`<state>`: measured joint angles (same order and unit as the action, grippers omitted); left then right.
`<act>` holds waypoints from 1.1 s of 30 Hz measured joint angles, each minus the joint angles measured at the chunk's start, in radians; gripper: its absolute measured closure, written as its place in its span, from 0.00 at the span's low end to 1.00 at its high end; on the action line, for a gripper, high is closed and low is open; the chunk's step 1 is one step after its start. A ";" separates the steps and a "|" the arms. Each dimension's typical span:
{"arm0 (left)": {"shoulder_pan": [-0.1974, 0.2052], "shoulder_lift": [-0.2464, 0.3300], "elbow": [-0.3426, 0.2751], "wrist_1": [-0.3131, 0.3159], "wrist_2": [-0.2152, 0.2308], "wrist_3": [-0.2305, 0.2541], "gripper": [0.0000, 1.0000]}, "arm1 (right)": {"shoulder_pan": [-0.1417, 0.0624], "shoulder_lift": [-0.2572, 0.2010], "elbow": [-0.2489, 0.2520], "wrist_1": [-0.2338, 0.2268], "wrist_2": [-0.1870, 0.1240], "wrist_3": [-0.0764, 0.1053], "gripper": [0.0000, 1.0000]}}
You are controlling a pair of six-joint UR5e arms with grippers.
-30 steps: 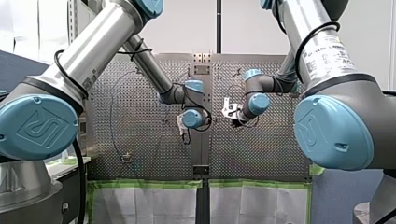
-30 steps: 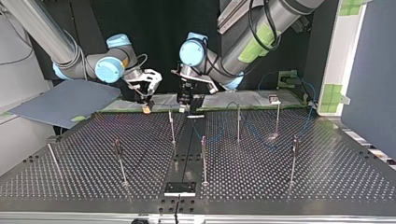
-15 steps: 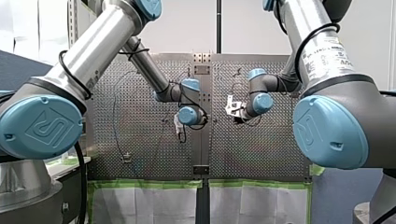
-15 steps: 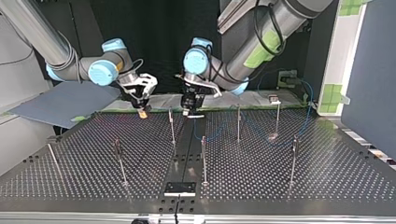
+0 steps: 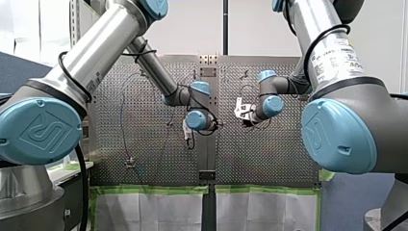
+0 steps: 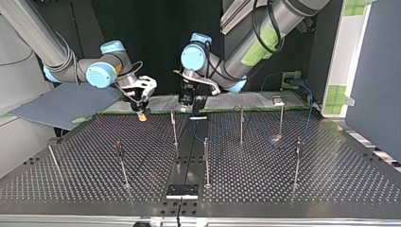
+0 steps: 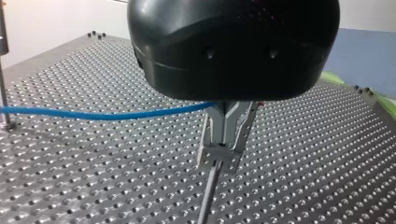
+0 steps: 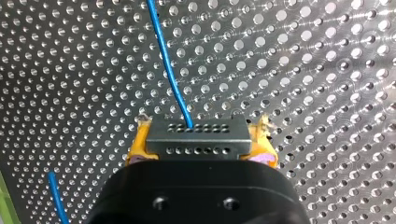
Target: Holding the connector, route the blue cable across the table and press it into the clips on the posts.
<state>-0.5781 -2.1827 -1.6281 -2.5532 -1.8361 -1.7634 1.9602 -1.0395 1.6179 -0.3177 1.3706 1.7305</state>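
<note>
Likely light and limp, the blue cable (image 8: 170, 70) trails over the table (image 8: 303, 70) from the rigid connector (image 8: 196, 137), its proper handhold, which my right gripper (image 8: 201, 142) clamps between yellow pads (image 8: 135, 148); whether my left gripper (image 7: 227, 140) grips anything I cannot tell.

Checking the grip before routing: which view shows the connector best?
Right wrist view: the connector shows large, clamped between yellow pads, the cable leaving it. In the top view only a yellow speck shows at my right gripper. Front view: too small to tell. Left wrist view: absent.

The cable (image 7: 102, 115) runs over the table (image 6: 331, 182) among the posts (image 6: 241, 124) at the top view's right.
</note>
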 joint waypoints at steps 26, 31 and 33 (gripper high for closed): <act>0.063 -0.115 0.173 -0.028 -0.017 -0.004 1.00 | -0.040 0.029 -0.014 -0.054 -0.034 0.016 1.00; 0.076 -0.115 0.179 -0.034 -0.007 0.000 1.00 | -0.053 0.029 -0.024 -0.055 -0.040 0.017 1.00; 0.079 -0.116 0.180 -0.037 -0.006 0.003 1.00 | -0.058 0.030 -0.027 -0.055 -0.043 0.017 1.00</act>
<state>-0.4991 -2.2982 -1.4484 -2.5900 -1.8425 -1.7605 1.9024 -1.0098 1.5912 -0.3728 1.3279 1.7475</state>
